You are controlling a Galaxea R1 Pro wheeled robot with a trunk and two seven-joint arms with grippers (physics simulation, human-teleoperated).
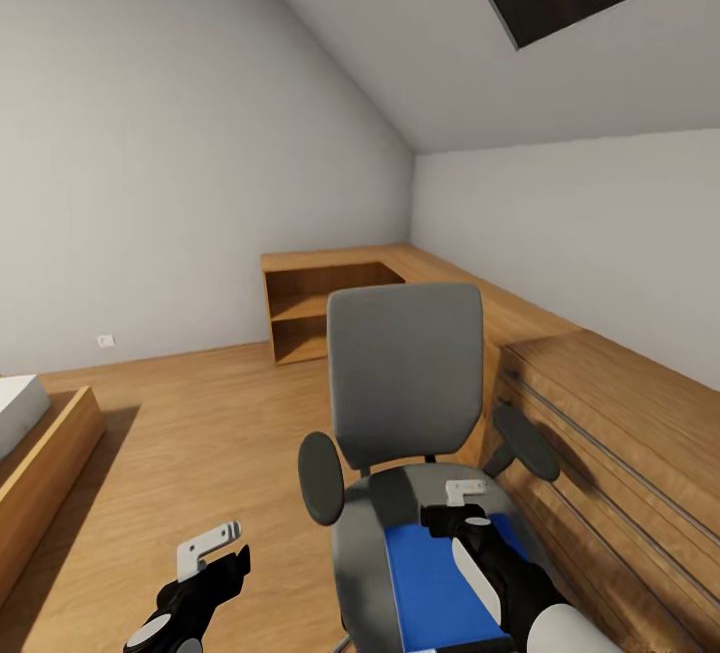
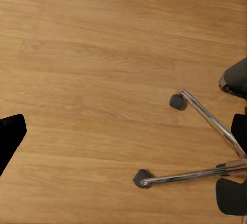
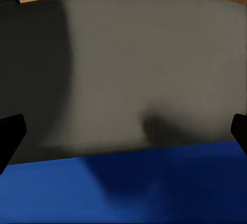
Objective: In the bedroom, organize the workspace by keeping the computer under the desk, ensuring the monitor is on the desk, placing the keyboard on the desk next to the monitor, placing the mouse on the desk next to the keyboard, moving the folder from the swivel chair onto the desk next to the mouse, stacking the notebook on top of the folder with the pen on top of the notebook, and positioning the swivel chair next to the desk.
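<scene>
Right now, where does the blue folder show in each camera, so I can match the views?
Head view: blue folder lies flat on the swivel chair's grey seat, under the right gripper.
Left wrist view: folder not in it; wood floor and chair base.
Right wrist view: folder at the bottom, on the seat.
Shared landmark: the swivel chair.

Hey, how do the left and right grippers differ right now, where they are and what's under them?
The right gripper hangs over the swivel chair seat, above the blue folder; the left gripper hangs over bare wood floor, beside the chair. The right wrist view frames folder and seat; the left frames the chair's base. Neither holds anything.
</scene>
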